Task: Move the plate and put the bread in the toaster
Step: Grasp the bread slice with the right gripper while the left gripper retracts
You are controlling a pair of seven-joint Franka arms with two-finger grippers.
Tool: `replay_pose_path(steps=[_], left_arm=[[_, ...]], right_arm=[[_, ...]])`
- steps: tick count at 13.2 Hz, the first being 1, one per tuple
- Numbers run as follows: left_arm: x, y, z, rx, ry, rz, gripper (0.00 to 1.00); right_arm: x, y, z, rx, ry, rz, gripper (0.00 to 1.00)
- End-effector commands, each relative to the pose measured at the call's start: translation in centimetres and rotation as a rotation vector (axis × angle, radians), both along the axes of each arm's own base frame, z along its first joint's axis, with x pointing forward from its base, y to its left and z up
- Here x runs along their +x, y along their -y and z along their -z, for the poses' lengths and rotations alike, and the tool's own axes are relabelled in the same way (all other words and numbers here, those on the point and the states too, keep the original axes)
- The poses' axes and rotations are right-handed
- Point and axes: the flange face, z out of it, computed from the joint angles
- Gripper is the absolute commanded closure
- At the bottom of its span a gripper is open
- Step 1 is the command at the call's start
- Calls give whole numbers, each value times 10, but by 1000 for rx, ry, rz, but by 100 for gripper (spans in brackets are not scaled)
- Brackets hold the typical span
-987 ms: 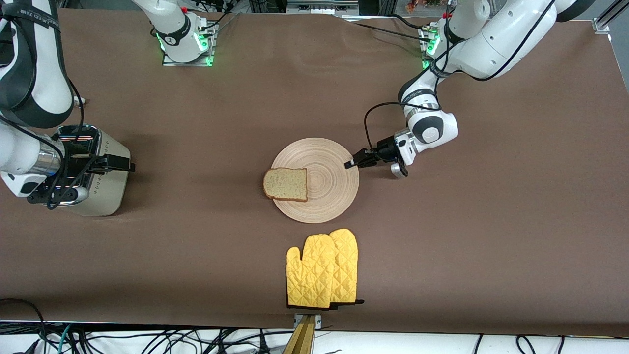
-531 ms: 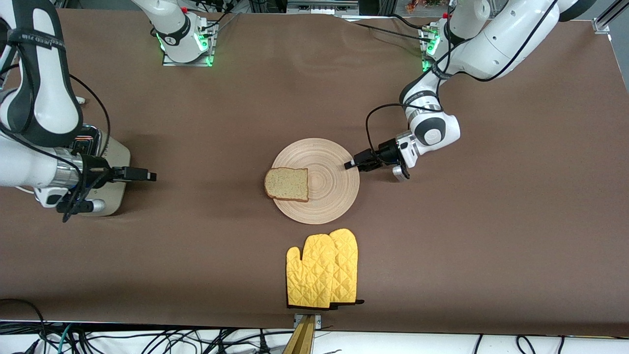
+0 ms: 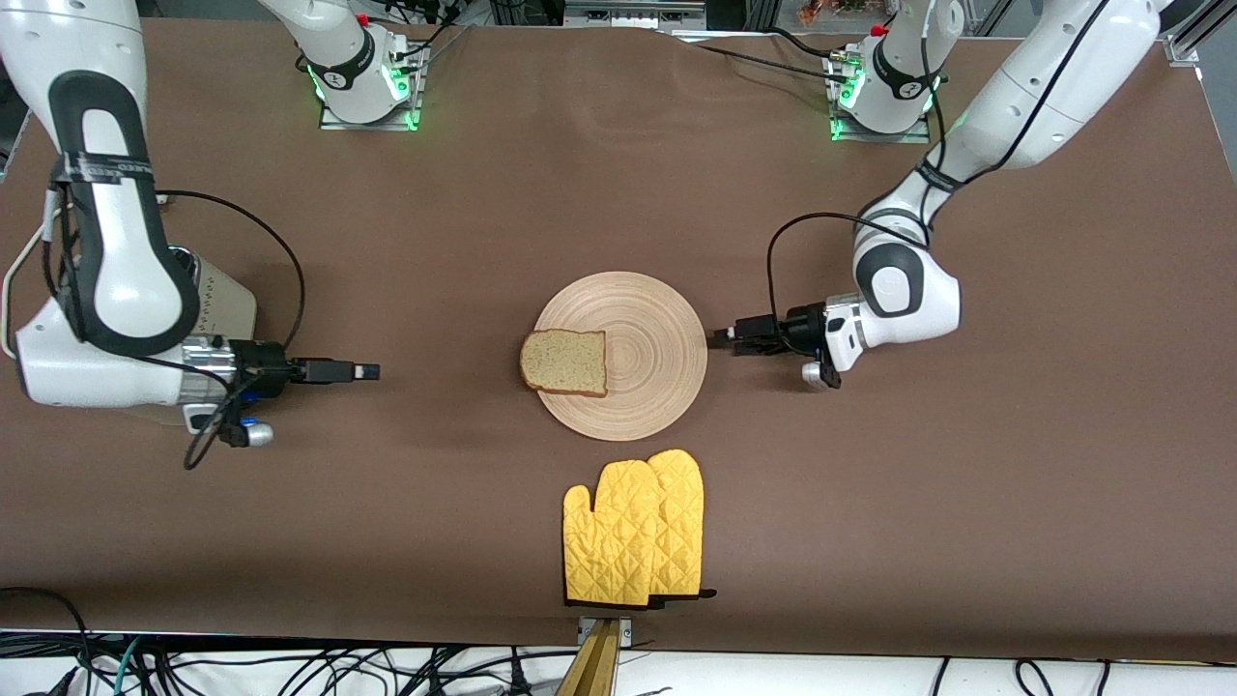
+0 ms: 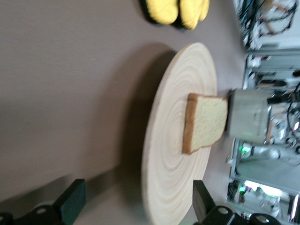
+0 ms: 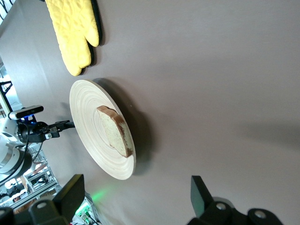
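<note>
Plate [image 3: 643,391] sits centre-frame in the front view, flat on the table [image 3: 966,503]. The bread [image 3: 563,362] lies flat on it, on the rim half that faces the right arm's end, crust slightly overhanging the edge. That looks like a deliberate setup: bread is turned toward the arm that serves the toaster [image 3: 224,307], which stands mid-height at the frame edge by the right arm's end, mostly hidden under the right arm w/ only a beige side showing. Left tool [image 3: 720,338] is low, level w/ the plate, just off the rim at the left arm's end and not touching. Its fingers [image 4: 72,204] are spread wide w/ nothing between them, so the plate is free. Right tool [image 3: 365,371] hangs well above bare table btwn toaster and plate, pointing at the bread, fingers [image 5: 70,190] also fully apart and empty. Judging by that, the plate move is done or nearly so, and the bread pick is next, prob. by the right arm. Other stuff: pair of yellow oven mitts [image 3: 633,527] at lower centre, near the plate but apart from it, not on the line btwn right tool and bread. Nothing blocks that line. Likely snags: bread lies flat, so a pinch needs the overhanging crust edge, and the toaster slots can't be seen under the right arm.
</note>
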Motion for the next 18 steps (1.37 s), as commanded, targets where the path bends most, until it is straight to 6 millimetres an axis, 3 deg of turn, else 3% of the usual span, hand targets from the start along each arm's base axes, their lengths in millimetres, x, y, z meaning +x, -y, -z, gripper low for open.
replay_pose_path(steps=[1,3,6,7,10,13,15,18], left_arm=[[32,-23,-33,65,-77,104,0],[57,-47,-61,135,-165,220,0],[76,-98,-100,251,-205,387,0],[86,-117,-118,314,-217,408,0],[106,-149,-182,521,-234,458,0],[112,-161,-222,606,-220,378,0],[112,-162,-239,714,-221,347,0],[108,-170,-283,774,-179,289,0]], right_arm=[[3,-45,5,47,27,6,0],[3,-75,19,53,37,12,0],[2,-97,43,46,67,0,0],[1,-108,49,76,80,-1,0],[-2,-119,74,131,100,3,0],[-6,-126,97,146,103,-1,0],[-12,-148,105,140,105,-4,0],[-17,-155,119,139,106,-14,0]])
